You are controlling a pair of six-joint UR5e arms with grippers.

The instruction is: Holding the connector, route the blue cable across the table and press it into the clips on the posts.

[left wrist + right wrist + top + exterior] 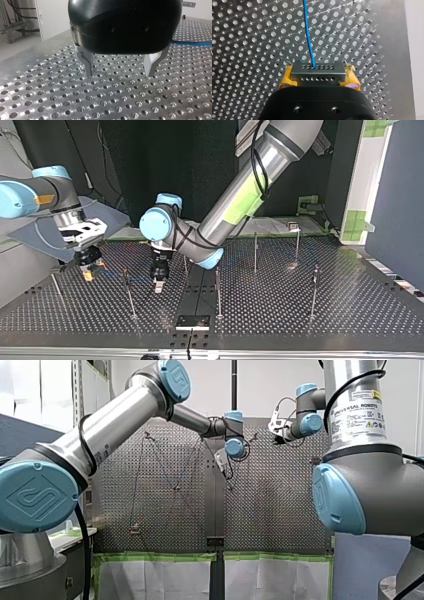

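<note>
Perforated metal table (300, 320) with a dark backdrop at the far side and thin upright posts (218, 295) spaced across it. Right gripper (319, 68): yellow pads (287, 76) are clamped on the two ends of the grey multi-hole connector (317, 76). The blue cable (308, 32) leaves the connector's face and runs straight ahead over bare table. Left gripper (119, 73): metal fingers (86, 61) are spread apart with nothing between them, tips just above the table. Progress, as a judgement: the connector pick is done. The routing looks hardly begun, since no view shows the cable seated in a clip, so all the pressing-in appears to be left. View comparison: only the right wrist view shows the grip and where the cable leaves the connector. Only the left wrist view confirms that my left jaws are empty, and it also catches a strip of blue cable lying on the table beside and beyond the fingers. The top view gives the layout the wrist views lack. There my right gripper sits low at the view's left, and my left gripper points down near the middle among the posts, apart from the right. The cable is too thin to trace there. The front view shows thin dark lines zigzagging over the table's left half; I cannot tell whether they are posts or cable.
</note>
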